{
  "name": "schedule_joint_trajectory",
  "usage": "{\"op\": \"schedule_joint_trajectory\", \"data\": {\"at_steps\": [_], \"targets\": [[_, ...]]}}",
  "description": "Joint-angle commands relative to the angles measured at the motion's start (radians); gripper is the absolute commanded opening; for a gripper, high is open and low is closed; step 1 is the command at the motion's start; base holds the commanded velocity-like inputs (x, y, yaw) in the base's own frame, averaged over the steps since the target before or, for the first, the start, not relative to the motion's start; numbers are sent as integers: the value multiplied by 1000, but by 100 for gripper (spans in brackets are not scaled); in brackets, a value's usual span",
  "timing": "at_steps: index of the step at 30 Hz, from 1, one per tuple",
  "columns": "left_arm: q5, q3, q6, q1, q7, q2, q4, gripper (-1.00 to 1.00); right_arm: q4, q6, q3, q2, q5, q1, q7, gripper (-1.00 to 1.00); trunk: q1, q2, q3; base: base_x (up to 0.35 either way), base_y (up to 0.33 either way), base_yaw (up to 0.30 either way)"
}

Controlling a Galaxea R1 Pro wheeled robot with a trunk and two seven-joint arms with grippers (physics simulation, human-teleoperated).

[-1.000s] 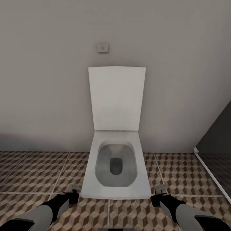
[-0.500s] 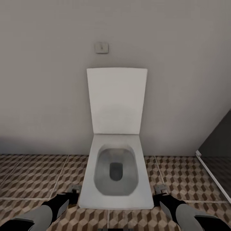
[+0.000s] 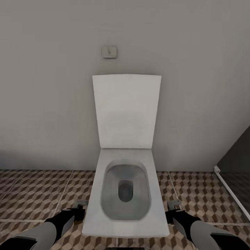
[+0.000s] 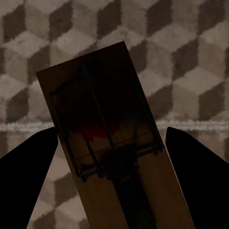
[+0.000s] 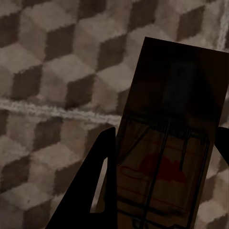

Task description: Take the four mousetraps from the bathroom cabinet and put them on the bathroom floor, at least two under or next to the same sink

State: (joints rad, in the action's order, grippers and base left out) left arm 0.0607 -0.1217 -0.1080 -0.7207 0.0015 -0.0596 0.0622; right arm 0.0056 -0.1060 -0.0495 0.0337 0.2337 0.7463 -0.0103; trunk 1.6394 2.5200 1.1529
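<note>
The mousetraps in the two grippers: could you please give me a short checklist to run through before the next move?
1. Left gripper holds a mousetrap: ok.
2. Right gripper holds a mousetrap: ok.
3. Bathroom floor below both grippers: ok.
4. Bathroom sink in sight for placing: not ok; the toilet stands ahead.
5. Room ahead to drive: not ok, toilet bowl between the arms.
6. Other two mousetraps placed: cannot tell.

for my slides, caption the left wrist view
Left hand carrying a mousetrap above the cube-patterned bathroom floor.

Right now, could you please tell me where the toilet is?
In the head view the toilet stands dead ahead against the wall, lid up, between the left tool and right tool.
</note>
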Motion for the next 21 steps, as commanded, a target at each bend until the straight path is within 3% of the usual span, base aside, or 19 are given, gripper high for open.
{"op": "schedule_joint_trajectory", "data": {"at_steps": [1,21], "targets": [[6,-8,-6,0,0,-1,2,-100,1,-3,-5,0,8,1,1,-100,0,0,1,4,0,0],[8,-8,-6,0,1,-1,1,-100,1,-2,-13,3,6,1,0,-100,0,0,1,0,0,0]]}}
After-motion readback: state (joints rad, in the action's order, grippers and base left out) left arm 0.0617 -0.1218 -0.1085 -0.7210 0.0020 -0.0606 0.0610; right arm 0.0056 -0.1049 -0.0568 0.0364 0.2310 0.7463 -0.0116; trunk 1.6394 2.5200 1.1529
